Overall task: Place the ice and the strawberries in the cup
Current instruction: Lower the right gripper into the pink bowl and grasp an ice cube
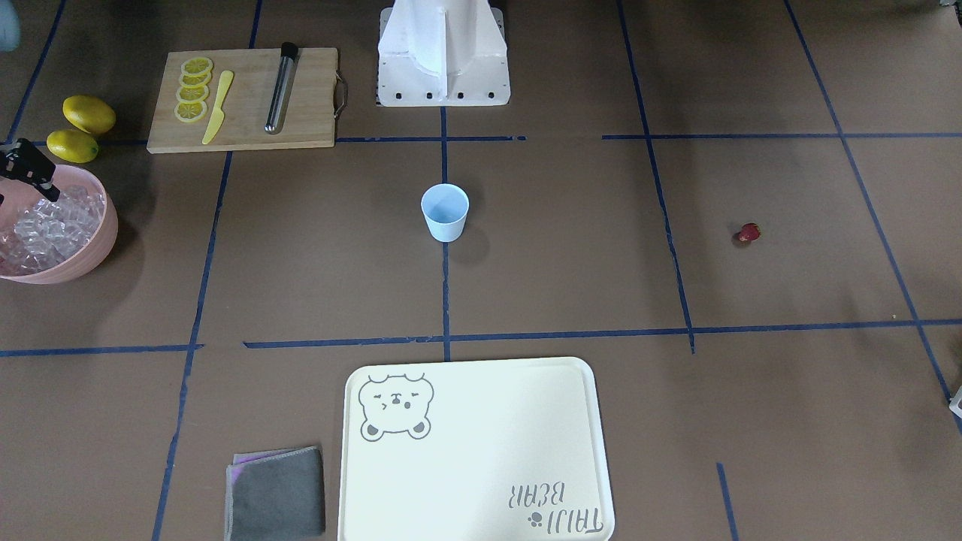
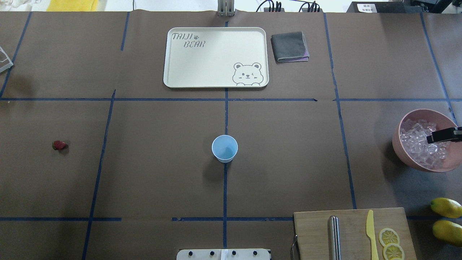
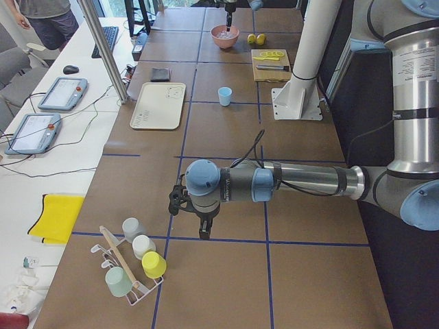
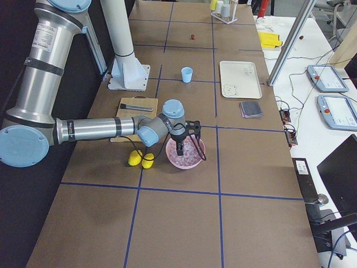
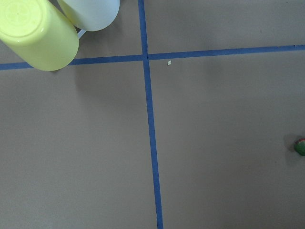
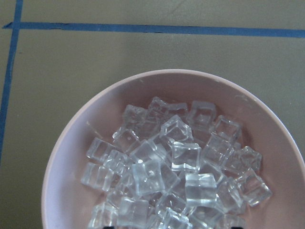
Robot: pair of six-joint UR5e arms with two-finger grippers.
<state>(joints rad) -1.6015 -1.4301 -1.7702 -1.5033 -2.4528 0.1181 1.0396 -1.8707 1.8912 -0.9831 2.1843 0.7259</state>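
Pale-blue plastic, the cup [image 2: 224,148] stood upright and empty at the middle of the worktop [image 2: 151,169], on a blue tape line, well apart from everything else. The strawberry [image 2: 59,145] lay alone on the brown paper toward the worktop's left end, level with the cup; its red and green edge also showed at the border of the left wrist view. The ice [image 6: 171,167], a heap of clear cubes, filled the pink bowl [image 2: 404,153] near the right end of the worktop. The right claw [image 2: 433,138] hung over that bowl, its black tip just above the cubes or among them; I could not tell which, but its fingers were apart. The left claw [image 3: 204,233] pointed down over bare paper near the left end, close to a wire rack [image 3: 130,291] of upturned cups, two of which, a yellow cup [image 5: 38,36] and a whitish cup [image 5: 93,12], showed in its wrist view; its fingers were wide open. A wooden cutting board [image 1: 240,105] with lemon slices [image 1: 193,90], a yellow knife [image 1: 218,107] and a metal tube [image 1: 280,89] lay by the robot's edge, two whole lemons [image 1: 83,126] beside it toward the right end. A cream bear tray [image 2: 216,57] and a folded grey cloth [image 2: 288,47] lay along the opposite edge.
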